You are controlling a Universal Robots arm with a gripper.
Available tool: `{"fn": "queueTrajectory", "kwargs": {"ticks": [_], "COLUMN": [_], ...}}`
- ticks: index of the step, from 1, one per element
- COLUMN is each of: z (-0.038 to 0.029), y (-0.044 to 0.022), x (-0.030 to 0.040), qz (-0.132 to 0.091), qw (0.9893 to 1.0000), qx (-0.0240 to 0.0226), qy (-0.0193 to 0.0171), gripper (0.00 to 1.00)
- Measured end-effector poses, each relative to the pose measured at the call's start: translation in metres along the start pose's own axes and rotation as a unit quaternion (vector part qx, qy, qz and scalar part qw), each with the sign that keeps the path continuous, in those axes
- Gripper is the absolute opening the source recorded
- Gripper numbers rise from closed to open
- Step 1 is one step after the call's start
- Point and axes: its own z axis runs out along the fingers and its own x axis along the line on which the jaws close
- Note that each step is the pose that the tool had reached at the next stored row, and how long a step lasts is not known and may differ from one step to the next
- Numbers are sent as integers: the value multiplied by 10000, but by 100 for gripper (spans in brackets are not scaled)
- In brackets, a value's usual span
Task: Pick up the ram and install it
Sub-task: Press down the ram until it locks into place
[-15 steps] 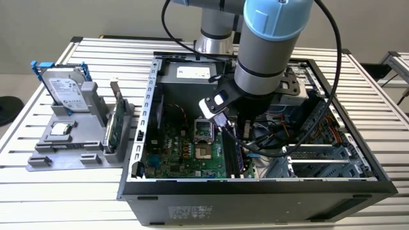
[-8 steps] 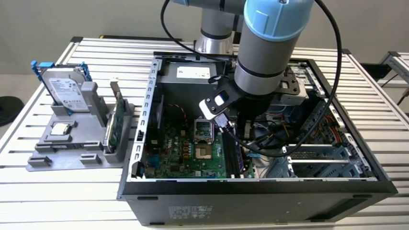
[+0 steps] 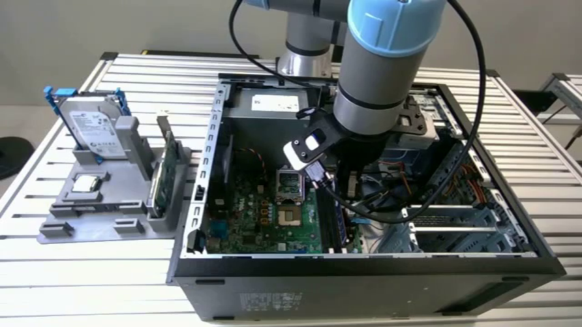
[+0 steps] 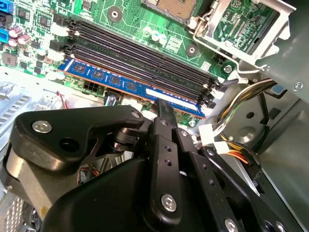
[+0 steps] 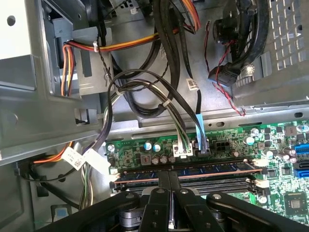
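In the exterior view, your arm (image 3: 382,82) reaches down into the open case (image 3: 364,272) on the worktop (image 3: 91,279). Its lower end is over the slots at the edge of the motherboard (image 3: 264,211) nearer the exterior view's right. The ram (image 3: 168,178) is right below it. A green card stands on edge in the grey holder (image 3: 100,204) outside the case, on the exterior view's left. The hard drive (image 3: 95,129) stands upright at the back of that holder. The square chip (image 3: 88,182) lies flat in front of the drive. Inside the case, the ram shows as a blue stick (image 3: 340,218) below the arm.

In the second wrist view, your claw (image 4: 164,107) has its fingers drawn together with nothing between them. The tip rests at the top edge of the blue stick (image 4: 120,82), around the middle of its length. That stick sits in the slot nearest the claw. The black slots (image 4: 140,50) beside it are bare.

In the first wrist view, you see the claw (image 5: 169,175) from the other side, fingers pressed side by side and touching the blue stick (image 5: 217,169) from above. The stick lies level along its slot, with white clips (image 5: 261,183) at the slot ends. Cable bundles (image 5: 145,92) hang behind it against the case wall.
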Motion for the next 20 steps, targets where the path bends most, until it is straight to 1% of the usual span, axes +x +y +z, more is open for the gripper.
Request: {"fn": "queueTrajectory", "kwargs": {"ticks": [12, 16, 17, 19, 20], "z": [0, 1, 6, 22, 28], "y": [-1, -1, 2, 3, 4], "x": [0, -1, -1, -2, -3], "qz": [-5, -4, -4, -2, 0], "qw": [10000, 10000, 10000, 10000, 9999], "qx": [-11, -10, 2, 49, 80], "qy": [-75, -72, -73, -84, -91], "gripper": [0, 0, 0, 0, 0]}}
